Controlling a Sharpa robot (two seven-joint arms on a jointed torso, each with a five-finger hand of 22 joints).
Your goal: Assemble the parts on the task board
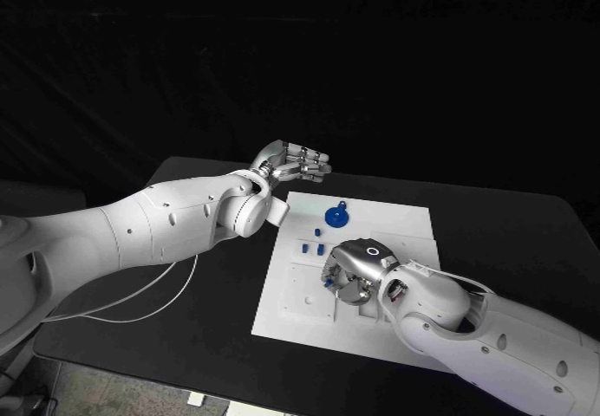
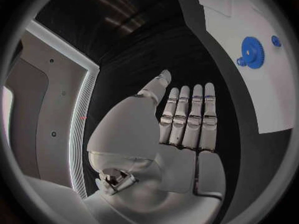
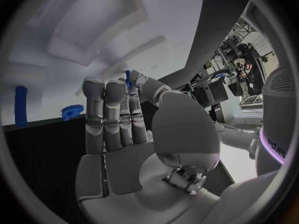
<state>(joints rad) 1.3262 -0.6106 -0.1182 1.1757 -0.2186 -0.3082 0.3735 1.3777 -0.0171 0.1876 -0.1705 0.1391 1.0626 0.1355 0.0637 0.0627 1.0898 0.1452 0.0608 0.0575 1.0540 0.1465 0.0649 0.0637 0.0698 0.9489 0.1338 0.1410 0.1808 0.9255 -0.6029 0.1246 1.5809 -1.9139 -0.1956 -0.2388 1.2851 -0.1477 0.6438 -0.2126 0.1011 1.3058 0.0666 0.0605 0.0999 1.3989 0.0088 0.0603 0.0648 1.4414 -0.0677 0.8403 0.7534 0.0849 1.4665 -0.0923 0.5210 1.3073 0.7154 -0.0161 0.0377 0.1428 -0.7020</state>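
Observation:
The white task board (image 1: 398,227) lies in the middle of the table. A blue gear (image 1: 335,216) sits on its far part, with small blue pegs (image 1: 304,249) upright nearer its left edge. My right hand (image 1: 359,269) is low over the board's middle and pinches a small blue part (image 3: 128,77) between thumb and fingertips; the part also peeks out under the hand (image 1: 329,280). My left hand (image 1: 295,164) hangs above the table beyond the board's far left corner, fingers straight and side by side (image 2: 189,115), holding nothing. The left wrist view shows the gear (image 2: 252,51) on the board (image 2: 268,99).
Recessed slots (image 1: 310,290) mark the board's near right part. A white cable (image 1: 138,299) loops over the black table (image 1: 500,225) on the left. The right wrist view shows a blue peg (image 3: 21,106) and the gear (image 3: 72,111) past the fingers.

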